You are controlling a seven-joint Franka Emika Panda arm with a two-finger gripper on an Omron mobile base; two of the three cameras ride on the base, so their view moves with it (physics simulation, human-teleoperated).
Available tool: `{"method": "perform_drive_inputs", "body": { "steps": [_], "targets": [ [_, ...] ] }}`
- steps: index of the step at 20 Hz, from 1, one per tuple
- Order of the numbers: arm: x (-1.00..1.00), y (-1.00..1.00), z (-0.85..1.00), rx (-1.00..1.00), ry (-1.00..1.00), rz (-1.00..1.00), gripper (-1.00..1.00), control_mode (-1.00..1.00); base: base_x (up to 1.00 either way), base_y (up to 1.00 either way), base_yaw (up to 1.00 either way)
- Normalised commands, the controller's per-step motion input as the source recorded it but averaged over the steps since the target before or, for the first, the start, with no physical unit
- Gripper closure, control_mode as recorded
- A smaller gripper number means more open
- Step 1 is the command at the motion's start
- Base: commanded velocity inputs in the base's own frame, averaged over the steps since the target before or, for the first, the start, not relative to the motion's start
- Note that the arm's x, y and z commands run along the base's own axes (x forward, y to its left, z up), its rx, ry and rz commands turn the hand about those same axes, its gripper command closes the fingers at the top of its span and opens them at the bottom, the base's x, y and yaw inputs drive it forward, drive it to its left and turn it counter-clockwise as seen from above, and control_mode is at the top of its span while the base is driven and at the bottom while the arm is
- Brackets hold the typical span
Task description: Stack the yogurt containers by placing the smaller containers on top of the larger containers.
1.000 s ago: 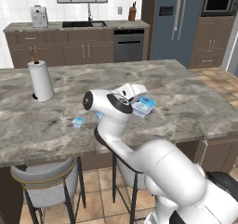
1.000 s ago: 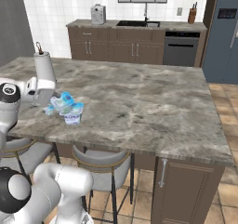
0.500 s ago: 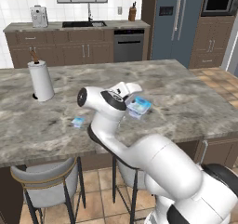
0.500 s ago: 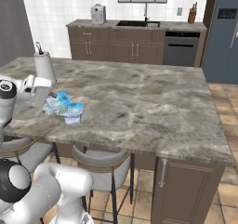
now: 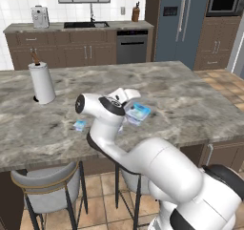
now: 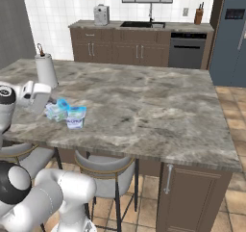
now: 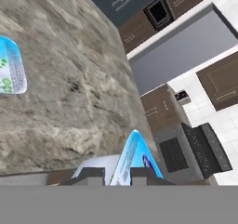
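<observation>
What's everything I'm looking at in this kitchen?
Grey marble island counter: one, centre.
White paper towel roll: one, upright, counter's far left.
Wide white yogurt tub with light-blue lid: one, near front edge.
Small white yogurt cups with light-blue lids: two; one on the counter, one between the fingertips.
Grey stools: two, under the counter.
Dark dishwasher: one, back wall.
Gripper: one, white with dark tips, shut on a small cup.
</observation>
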Motion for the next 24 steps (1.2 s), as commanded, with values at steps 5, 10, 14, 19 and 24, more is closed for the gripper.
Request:
{"method": "perform_drive_inputs", "body": {
  "steps": [5, 10, 14, 19, 24],
  "targets": [
    [0.19, 0.05, -0.16, 0.00, 0.00, 0.02, 1.00, -1.00, 0.00, 0.00, 0.00],
    [0.30, 0.01, -0.03, 0.00, 0.00, 0.01, 1.00, -1.00, 0.00, 0.00, 0.00],
    [0.33, 0.04, -0.01, 0.00, 0.01, 0.01, 1.00, -1.00, 0.00, 0.00, 0.00],
    [0.28, 0.13, -0.09, 0.00, 0.03, 0.00, 1.00, -1.00, 0.00, 0.00, 0.00],
    [0.27, 0.22, -0.14, 0.00, 0.04, 0.01, 1.00, -1.00, 0.00, 0.00, 0.00]
  ]
}}
